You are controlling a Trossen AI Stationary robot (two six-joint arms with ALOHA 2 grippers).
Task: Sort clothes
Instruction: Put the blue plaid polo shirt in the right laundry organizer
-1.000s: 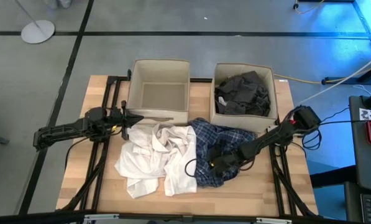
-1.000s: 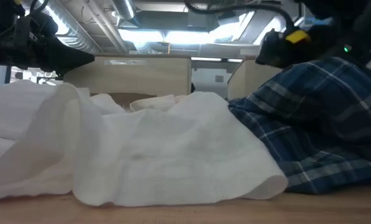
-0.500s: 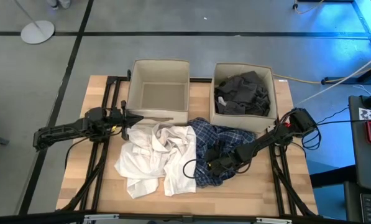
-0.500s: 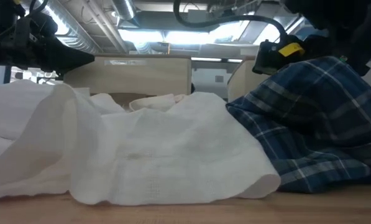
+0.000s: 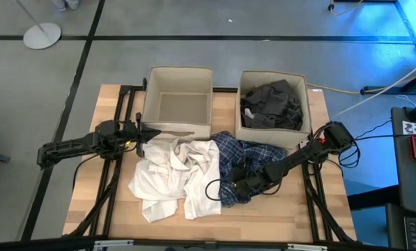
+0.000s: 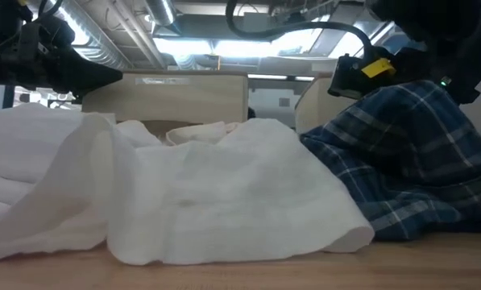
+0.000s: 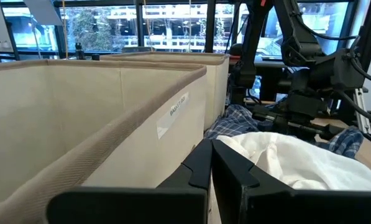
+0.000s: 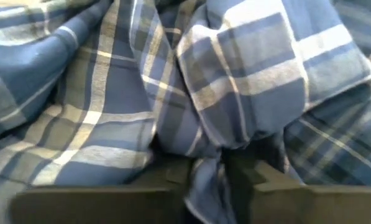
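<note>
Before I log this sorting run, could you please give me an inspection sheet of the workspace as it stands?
Surface: wooden table, bare at its front edge.
Job's things: plaid shirt beside white shirts; dark grey clothes in right box; left box empty.
Clutter: nothing seen.
Grippers: right end effector shut on a plaid fold; left end effector shut, by the left box.
Cables: black loop over the white shirts.
Surroundings: grey floor, round stand base.
</note>
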